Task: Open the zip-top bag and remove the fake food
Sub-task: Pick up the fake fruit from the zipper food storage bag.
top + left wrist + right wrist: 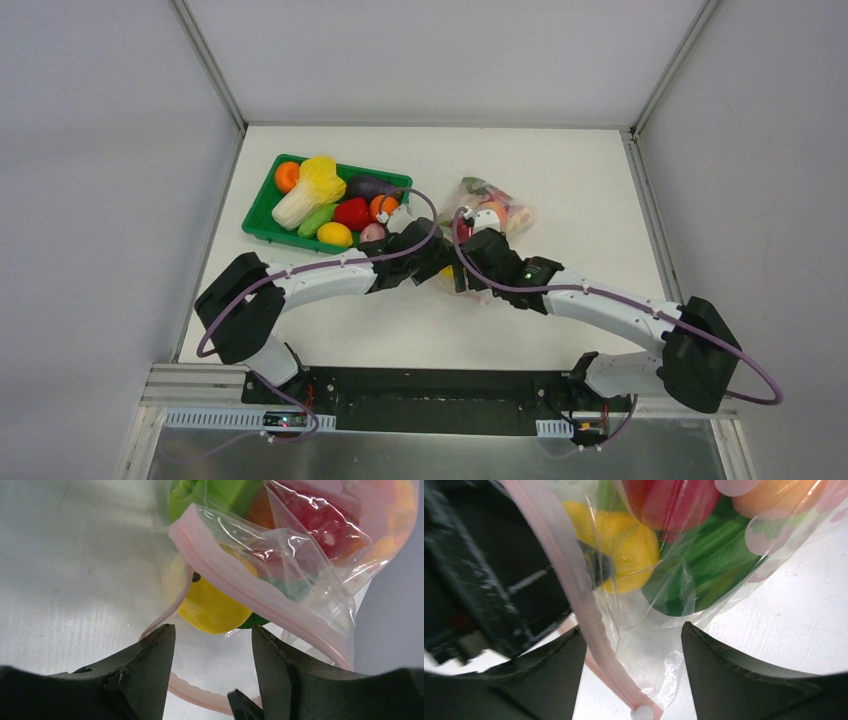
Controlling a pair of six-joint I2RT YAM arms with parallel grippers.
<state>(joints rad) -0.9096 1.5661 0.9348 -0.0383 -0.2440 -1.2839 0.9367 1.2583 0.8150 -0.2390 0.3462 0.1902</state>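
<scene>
From the top camera I see the bag point(492, 212) lying on the white desk point(560, 170) just right of centre, its food point(478, 190) showing through the film as a clump of red, orange and green. At the upper left sits a green tray point(262, 218) with a cabbage point(312, 190) and other produce, apart from the bag. The left arm point(320, 272) and right arm point(600, 298) meet nose to nose at the bag's near end, and their black heads cover that end (I cannot read the fingers from up here).

In the left wrist view the left claw point(212, 630) is spread, both dark fingers at the bottom of the frame with a clear gap between them. The pink strip point(250, 592) runs from upper centre down to lower right. A second pink edge curves under the gap at the bottom of the frame, so the mouth is parted. A yellow fruit point(212, 612) sits right at that mouth in mid-frame. A red piece point(320, 520) and something green point(215, 495) lie deeper in, along the top.

In the right wrist view the right claw point(633, 630) is spread too. The strip drops from the upper left through the gap, closer to the left finger, and neither finger presses it. The yellow fruit is in the upper middle, with green leaves point(704, 565) to its right and more red above. All of it is inside the film.
</scene>
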